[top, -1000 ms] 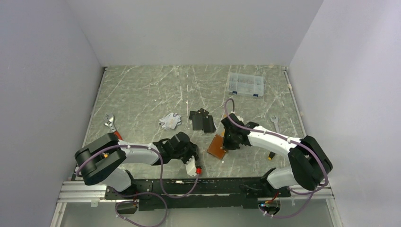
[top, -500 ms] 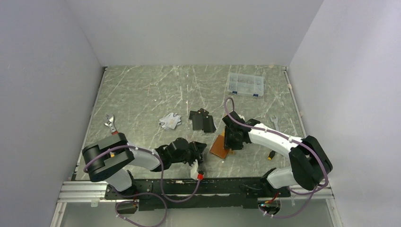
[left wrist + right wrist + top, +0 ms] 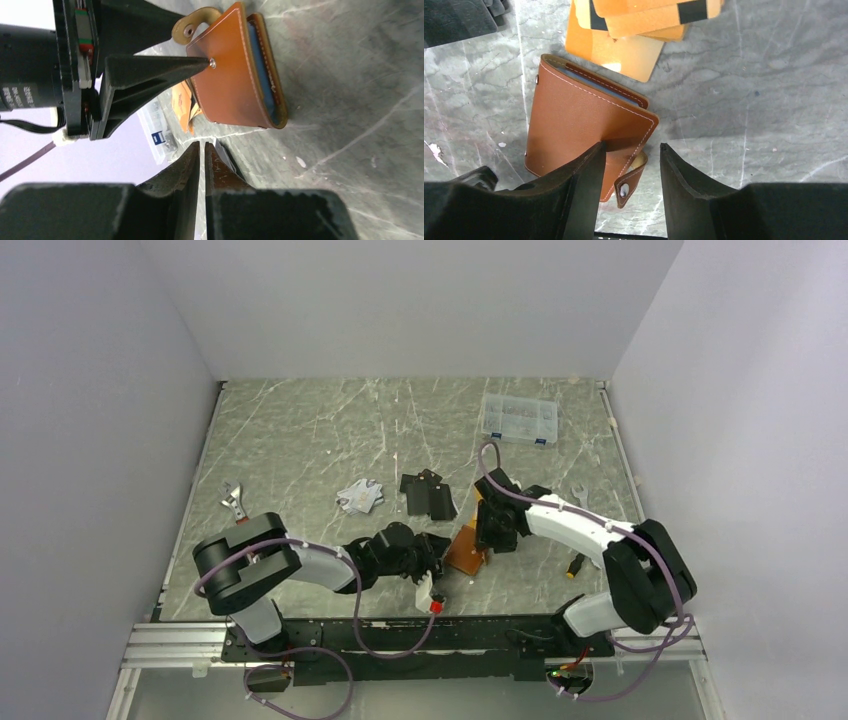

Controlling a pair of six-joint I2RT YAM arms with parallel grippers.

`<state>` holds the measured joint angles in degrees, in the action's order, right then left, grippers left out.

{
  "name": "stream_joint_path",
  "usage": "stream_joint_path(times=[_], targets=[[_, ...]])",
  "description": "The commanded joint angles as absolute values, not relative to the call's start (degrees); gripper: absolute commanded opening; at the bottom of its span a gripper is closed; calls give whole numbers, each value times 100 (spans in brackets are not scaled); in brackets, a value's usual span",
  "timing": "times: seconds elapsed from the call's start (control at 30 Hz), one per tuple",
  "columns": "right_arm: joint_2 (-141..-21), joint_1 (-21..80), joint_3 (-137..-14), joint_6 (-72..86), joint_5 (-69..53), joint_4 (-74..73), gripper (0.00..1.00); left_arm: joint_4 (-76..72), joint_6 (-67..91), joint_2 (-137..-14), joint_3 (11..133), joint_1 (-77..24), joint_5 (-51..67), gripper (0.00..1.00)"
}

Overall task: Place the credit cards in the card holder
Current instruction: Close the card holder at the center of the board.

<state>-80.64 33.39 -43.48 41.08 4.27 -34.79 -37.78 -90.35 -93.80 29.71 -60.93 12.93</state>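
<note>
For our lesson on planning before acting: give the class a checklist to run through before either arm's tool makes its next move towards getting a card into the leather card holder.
1. Right tool open: ok, jaws apart astride the card holder at its tab edge.
2. Snap tab undone: ok.
3. Card holder spread open, pockets exposed: not ok, only slightly ajar.
4. Left tool carrying a card: not ok, shut, nothing visible in it.
5. Orange cards close to the holder: ok, right beside it.
6. Any card already inside: cannot tell.
</note>
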Motion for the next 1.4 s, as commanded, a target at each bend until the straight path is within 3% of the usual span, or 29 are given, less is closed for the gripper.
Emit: stream_joint_path(times=[0.0, 0.37, 0.5, 0.83, 1.07, 1.2, 1.37], targets=[[-8267, 3295, -4666, 3894, 62, -3022, 46, -3601, -9091, -9486, 3194, -6155, 1615, 14], [-8583, 3302, -4967, 3688, -428, -2831, 43, -3753, -8983, -9548, 3177, -6379, 1666, 11], [-8246, 3300, -4850, 3738, -49, -3108, 48, -3609, -8972, -9527, 3167, -6404, 1720, 0], [-7840, 3695, -4943, 3967, 772, -3705, 52, -2091, -8768, -9502, 3690, -6521, 1637, 0], [-8171, 4205, -5217, 4183, 1302, -4004, 39, -1601, -8720, -9483, 3848, -6565, 1618, 0], [-8238, 4307, -5283, 4254, 1478, -4001, 21, -1564, -8720, -9475, 3819, -6591, 1608, 0], [-8348, 4315, -5339, 4232, 1495, -4017, 15, -1527, -8673, -9483, 3838, -6598, 1591, 0]])
